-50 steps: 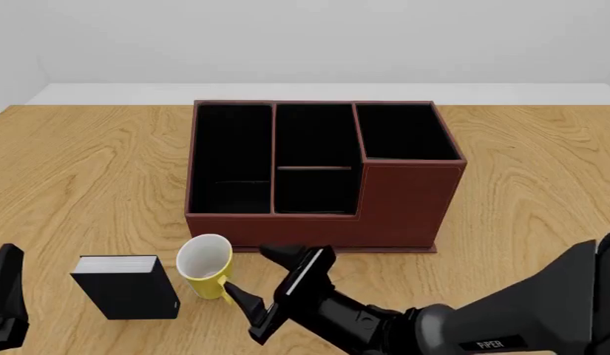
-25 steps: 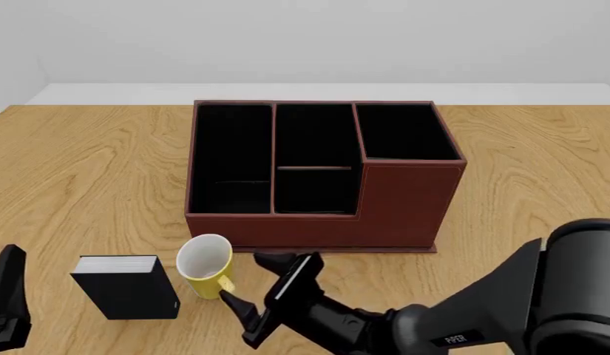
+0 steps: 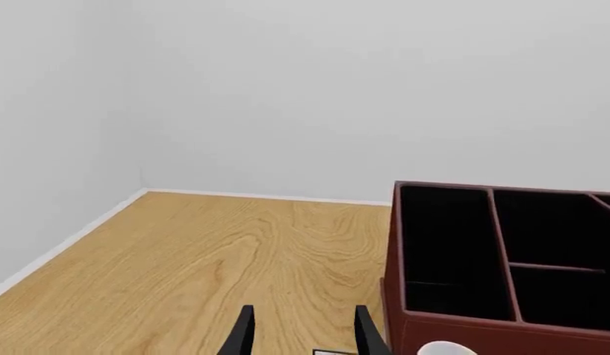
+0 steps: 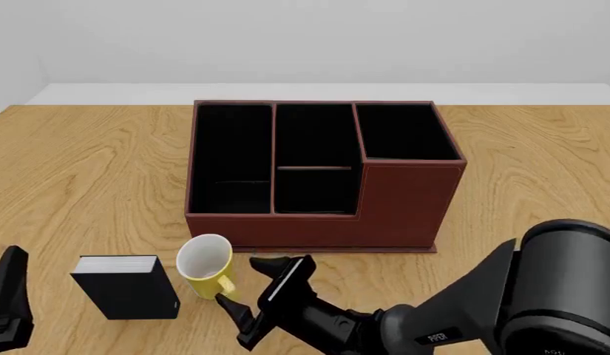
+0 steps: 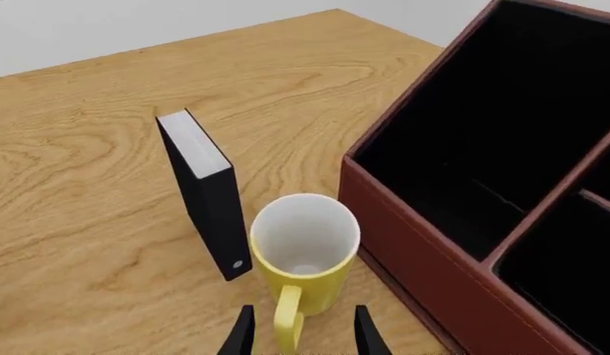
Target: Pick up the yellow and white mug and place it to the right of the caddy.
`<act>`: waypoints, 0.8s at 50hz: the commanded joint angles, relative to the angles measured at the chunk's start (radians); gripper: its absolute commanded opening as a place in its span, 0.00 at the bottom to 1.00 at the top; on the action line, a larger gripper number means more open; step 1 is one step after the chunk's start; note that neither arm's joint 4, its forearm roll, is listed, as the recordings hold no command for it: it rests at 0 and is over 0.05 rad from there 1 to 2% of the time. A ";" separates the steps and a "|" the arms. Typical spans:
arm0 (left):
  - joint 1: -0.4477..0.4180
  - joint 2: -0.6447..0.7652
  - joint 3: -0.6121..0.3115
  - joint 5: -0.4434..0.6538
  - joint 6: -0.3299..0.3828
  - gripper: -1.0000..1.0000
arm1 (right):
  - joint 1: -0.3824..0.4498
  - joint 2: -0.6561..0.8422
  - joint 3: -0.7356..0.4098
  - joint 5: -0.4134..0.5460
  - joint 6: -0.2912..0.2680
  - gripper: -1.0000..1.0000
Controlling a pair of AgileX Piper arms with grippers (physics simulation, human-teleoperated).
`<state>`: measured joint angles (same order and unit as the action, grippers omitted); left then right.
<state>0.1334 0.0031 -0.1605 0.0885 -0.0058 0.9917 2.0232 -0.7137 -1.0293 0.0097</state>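
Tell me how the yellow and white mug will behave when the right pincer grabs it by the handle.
The yellow and white mug looks rigid, so it likely won't deform. Held by its thin loop handle, it may swing or twist between the open right pincer fingers. Its glossy surface could be slippery. Standing upright, it might tip if nudged first.

In the left wrist view the yellow and white mug (image 3: 446,348) shows only as a sliver of white rim at the frame's edge, and the caddy (image 3: 502,259) is cut off at the side. The left gripper (image 4: 7,303) in the front view sits at eight o'clock, half out of frame. The right gripper (image 4: 239,286) hides part of the mug's handle.
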 commanded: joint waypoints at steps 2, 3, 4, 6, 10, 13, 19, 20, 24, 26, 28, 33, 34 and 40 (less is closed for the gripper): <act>-0.001 0.000 0.007 -0.005 -0.002 1.00 | -0.004 0.015 -0.003 -0.004 0.005 1.00; -0.002 0.000 0.007 -0.005 -0.001 1.00 | -0.005 0.015 -0.003 -0.004 0.005 1.00; -0.002 0.000 0.007 -0.005 -0.001 1.00 | -0.005 0.014 -0.002 -0.004 0.004 1.00; -0.002 0.000 0.007 -0.004 -0.003 1.00 | -0.006 0.013 0.000 -0.004 0.007 1.00; 0.000 0.000 0.006 -0.002 -0.003 1.00 | -0.026 0.005 0.013 -0.003 0.032 0.00; 0.002 0.000 0.005 0.000 -0.004 1.00 | -0.034 -0.002 0.020 -0.005 0.035 0.00; -0.004 0.000 0.004 0.001 -0.004 1.00 | -0.039 -0.012 0.027 -0.008 0.036 0.00; -0.004 0.001 0.004 0.000 -0.004 1.00 | -0.040 -0.013 0.029 -0.009 0.036 0.00; -0.005 0.001 0.004 -0.001 -0.004 1.00 | -0.041 -0.027 0.036 -0.005 0.035 0.00; -0.006 0.001 0.005 -0.001 -0.005 1.00 | -0.040 -0.028 0.038 -0.005 0.035 0.00; -0.006 0.001 0.006 -0.001 -0.004 1.00 | -0.038 -0.029 0.040 -0.006 0.033 0.00; -0.006 0.001 0.002 0.001 -0.003 1.00 | -0.025 -0.038 0.042 -0.002 0.020 0.00; -0.006 0.001 0.001 0.001 -0.002 1.00 | -0.022 -0.039 0.041 0.001 0.019 0.00; -0.005 -0.002 -0.008 0.010 -0.005 1.00 | -0.013 -0.083 0.071 -0.014 0.000 0.00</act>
<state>0.1284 0.0033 -0.1611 0.0921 -0.0096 0.9684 1.9840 -0.6663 -1.0345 0.0192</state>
